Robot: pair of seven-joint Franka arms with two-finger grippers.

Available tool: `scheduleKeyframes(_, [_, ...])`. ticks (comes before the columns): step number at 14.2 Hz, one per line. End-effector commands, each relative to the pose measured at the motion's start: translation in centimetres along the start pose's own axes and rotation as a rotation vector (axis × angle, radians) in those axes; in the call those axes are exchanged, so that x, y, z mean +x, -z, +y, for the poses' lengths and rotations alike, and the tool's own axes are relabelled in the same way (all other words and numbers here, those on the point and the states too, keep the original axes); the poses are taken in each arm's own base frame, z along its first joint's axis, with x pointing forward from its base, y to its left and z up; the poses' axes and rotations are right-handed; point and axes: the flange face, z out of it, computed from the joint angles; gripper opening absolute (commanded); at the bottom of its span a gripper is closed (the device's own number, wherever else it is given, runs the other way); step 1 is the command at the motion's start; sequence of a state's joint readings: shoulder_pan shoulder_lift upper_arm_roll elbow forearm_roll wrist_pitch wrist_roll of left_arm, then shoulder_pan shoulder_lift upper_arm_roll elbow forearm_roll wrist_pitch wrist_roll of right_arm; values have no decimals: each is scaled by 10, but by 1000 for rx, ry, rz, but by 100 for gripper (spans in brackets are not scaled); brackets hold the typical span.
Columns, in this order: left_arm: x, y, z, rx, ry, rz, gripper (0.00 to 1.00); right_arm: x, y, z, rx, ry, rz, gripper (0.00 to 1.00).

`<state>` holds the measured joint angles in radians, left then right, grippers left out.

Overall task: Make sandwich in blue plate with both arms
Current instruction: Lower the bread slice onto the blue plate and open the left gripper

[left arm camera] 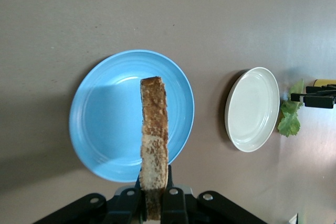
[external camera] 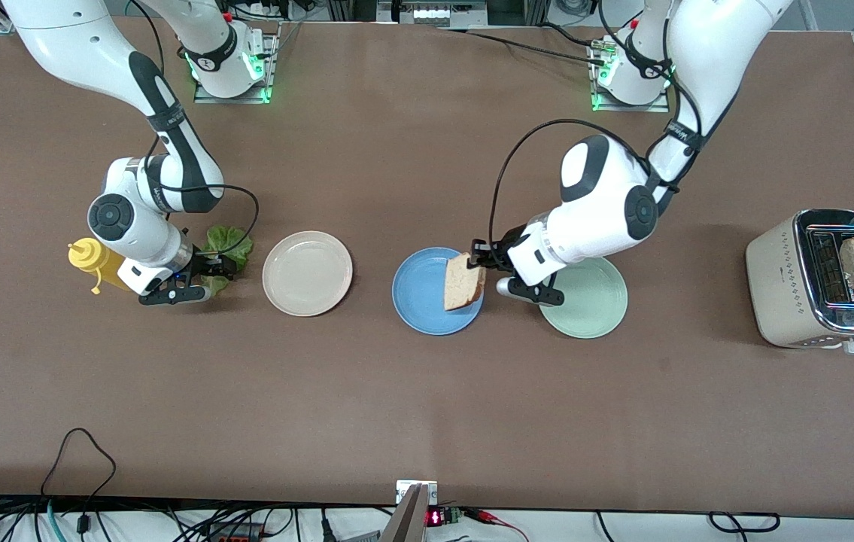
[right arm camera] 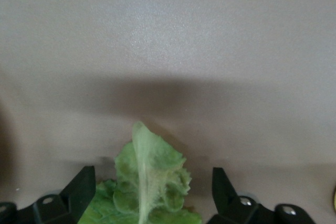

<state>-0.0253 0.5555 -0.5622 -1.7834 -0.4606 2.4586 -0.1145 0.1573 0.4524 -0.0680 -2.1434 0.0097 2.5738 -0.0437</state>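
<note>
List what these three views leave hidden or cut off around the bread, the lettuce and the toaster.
- Mint-green plate: front view, partly covered by the left arm.
- Lettuce leaf: front view, partly covered by the right hand; right wrist view, base cut off by the edge.
- Bread slice: left wrist view shows it edge-on only, faces unseen.
- Toaster: slot interior hidden by the bread in it.

The brown table carries the blue plate, cream plate, green plate, lettuce leaf, mustard bottle and toaster.
</note>
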Motion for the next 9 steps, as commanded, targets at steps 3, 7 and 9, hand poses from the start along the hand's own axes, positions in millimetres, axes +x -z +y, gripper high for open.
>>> scheduleKeyframes(3, [-10,-39,17,-30,21,-8,1,1,-4,-1,-1,-6,7,54])
scheduleKeyframes(7, [-16,-57,28,-65,48,23,1,1,-4,-1,-1,5,1,6])
scheduleKeyframes(9, [-15,-65,28,-70,49,42,1,1,-3,-1,-1,6,1,0])
